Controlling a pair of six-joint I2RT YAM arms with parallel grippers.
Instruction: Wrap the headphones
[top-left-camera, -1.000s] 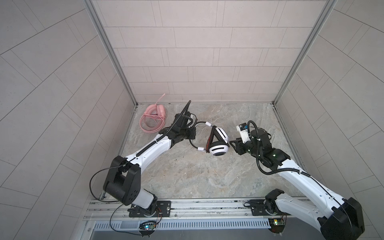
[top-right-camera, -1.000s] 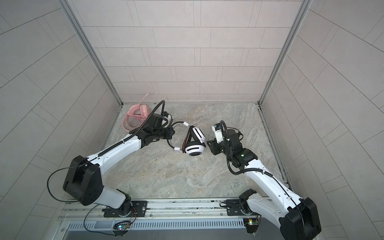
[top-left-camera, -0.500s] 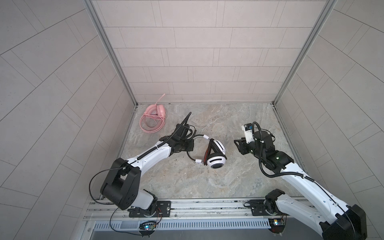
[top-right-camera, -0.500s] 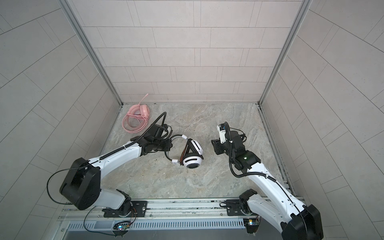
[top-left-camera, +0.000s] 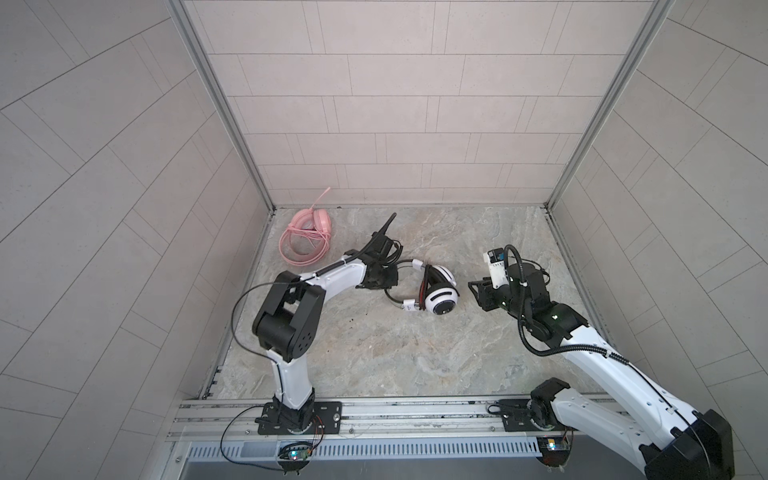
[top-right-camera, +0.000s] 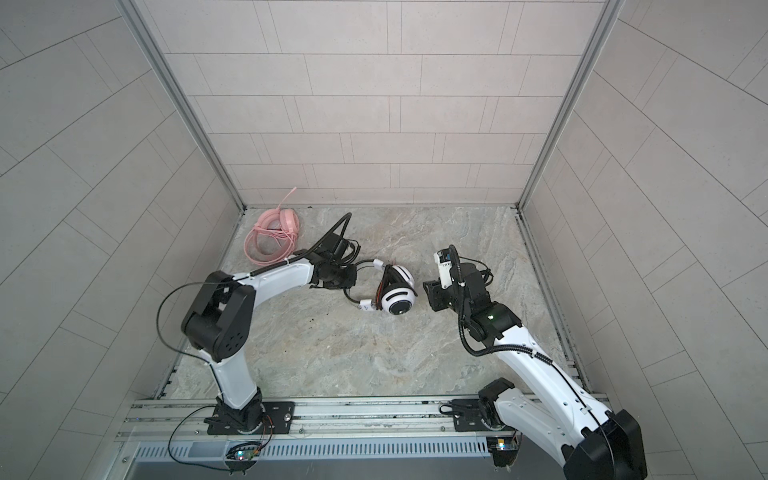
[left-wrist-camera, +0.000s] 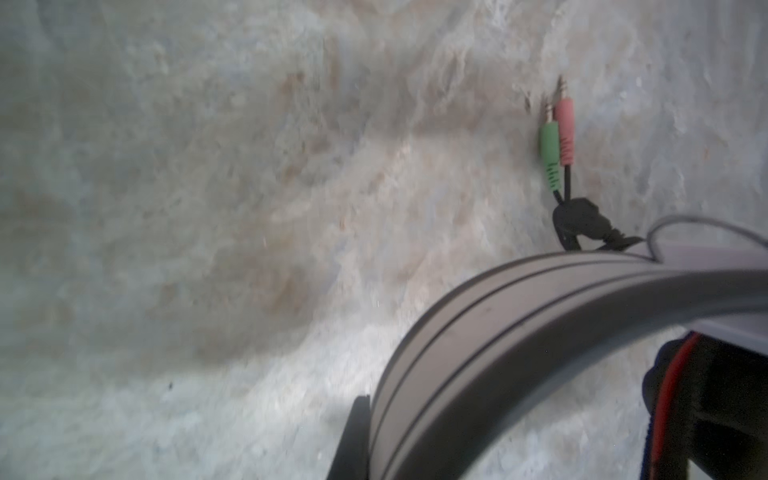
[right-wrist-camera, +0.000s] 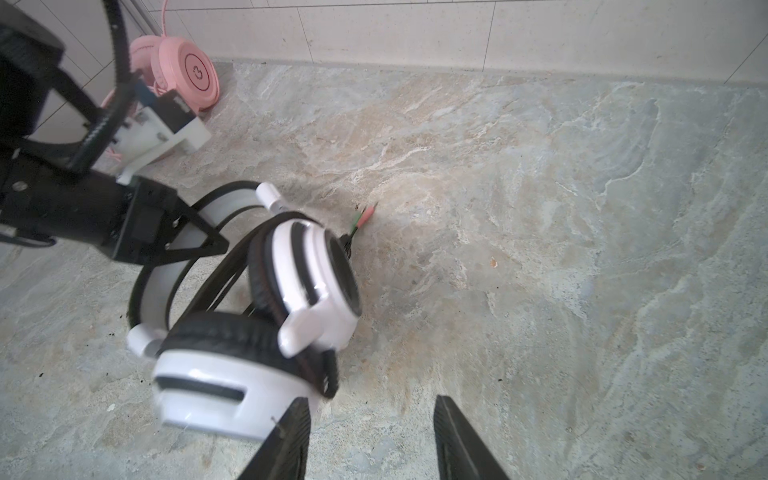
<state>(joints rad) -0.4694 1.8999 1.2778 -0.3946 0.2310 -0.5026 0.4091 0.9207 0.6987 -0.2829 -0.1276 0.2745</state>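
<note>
Left gripper (top-left-camera: 391, 277) pinching white headset (top-left-camera: 442, 297), two headsets total (pink headset (top-left-camera: 318, 220) apparently coiled)

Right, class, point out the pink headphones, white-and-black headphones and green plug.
pink headphones (top-left-camera: 322, 220): a top view, ear cup.
white-and-black headphones (top-left-camera: 441, 300): a top view, white ear cup.
green plug (left-wrist-camera: 549, 146): left wrist view, plastic sleeve.
</note>
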